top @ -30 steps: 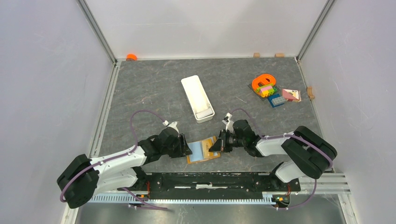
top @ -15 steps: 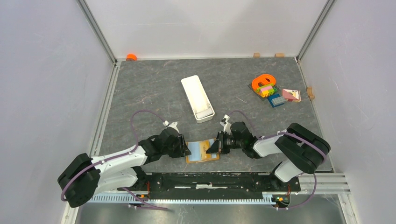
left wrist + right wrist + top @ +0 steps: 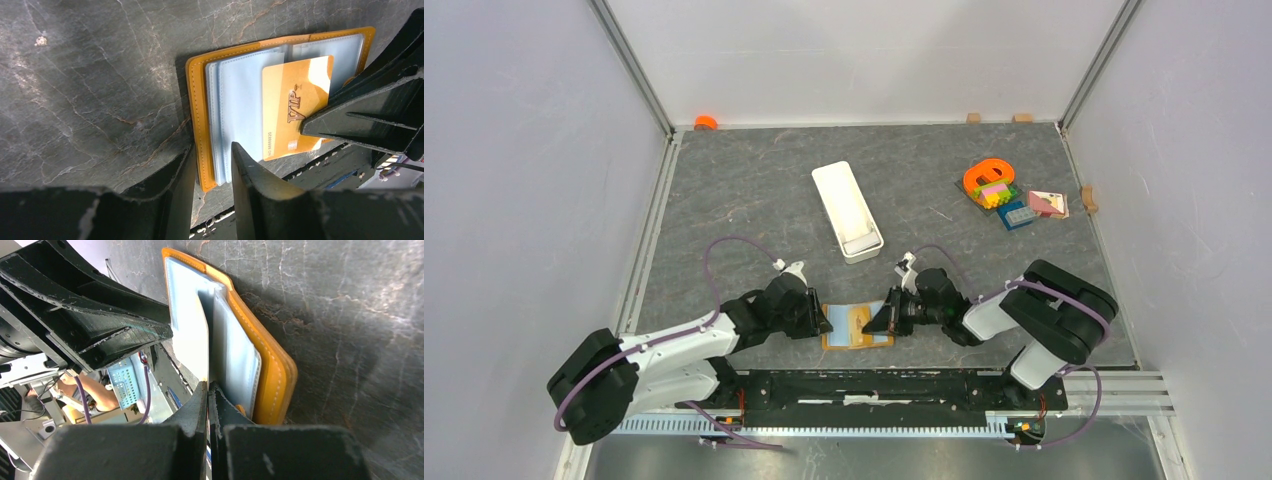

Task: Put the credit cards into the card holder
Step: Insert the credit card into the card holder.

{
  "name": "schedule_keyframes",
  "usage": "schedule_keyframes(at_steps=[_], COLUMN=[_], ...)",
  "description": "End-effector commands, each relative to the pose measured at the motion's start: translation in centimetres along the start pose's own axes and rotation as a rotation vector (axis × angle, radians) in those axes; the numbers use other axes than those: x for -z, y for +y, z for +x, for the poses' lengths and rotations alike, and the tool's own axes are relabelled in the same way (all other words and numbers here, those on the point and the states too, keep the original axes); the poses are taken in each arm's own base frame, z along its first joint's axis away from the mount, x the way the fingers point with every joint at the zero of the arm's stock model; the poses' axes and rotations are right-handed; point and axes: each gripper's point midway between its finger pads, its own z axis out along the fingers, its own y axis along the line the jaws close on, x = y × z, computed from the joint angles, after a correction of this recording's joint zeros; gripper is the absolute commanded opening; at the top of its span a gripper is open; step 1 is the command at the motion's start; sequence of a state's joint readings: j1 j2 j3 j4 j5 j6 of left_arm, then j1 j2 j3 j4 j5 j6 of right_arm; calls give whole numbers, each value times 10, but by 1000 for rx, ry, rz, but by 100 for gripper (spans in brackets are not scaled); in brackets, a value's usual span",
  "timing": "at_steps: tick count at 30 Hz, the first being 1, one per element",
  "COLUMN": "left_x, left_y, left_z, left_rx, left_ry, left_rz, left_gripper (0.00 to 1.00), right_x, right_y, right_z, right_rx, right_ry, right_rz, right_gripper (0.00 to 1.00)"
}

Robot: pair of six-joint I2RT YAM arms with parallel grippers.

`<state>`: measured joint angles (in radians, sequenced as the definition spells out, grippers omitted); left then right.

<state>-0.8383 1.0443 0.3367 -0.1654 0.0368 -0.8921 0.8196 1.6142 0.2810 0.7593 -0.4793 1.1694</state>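
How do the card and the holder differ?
The card is gold with VIP lettering; the holder is orange with pale blue pockets. The card is smaller than the open holder. The card is pinched in the right claw; the holder lies open on the table, its edge inside the part-open left claw. Both are flat rectangles.

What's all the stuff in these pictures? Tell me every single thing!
card holder: one, orange with pale blue pockets, open between the grippers
card: one, gold, over the pockets, in the right gripper
tray: one, white, mid-table
toy pile: one, orange ring and coloured bricks, far right
small orange thing: one, far left corner
wooden blocks: three, tan, far and right edges
table: one, dark grey, under everything
left gripper: one, black, jaws apart at the holder's edge
right gripper: one, black, shut on the card
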Motion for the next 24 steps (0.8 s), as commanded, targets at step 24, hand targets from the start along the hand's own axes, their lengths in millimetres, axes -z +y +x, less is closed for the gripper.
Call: schedule_keyframes(at_steps=[24], left_x=[-1], left_y=[9], left_z=[12], left_rx=[5], left_ry=[21], left_rz=[-5], left_gripper=[27], right_x=[-5], right_y=[-15], right_z=[-3], right_rx=[-26], right_ry=[-110], right_rz=[61], right_gripper=[0])
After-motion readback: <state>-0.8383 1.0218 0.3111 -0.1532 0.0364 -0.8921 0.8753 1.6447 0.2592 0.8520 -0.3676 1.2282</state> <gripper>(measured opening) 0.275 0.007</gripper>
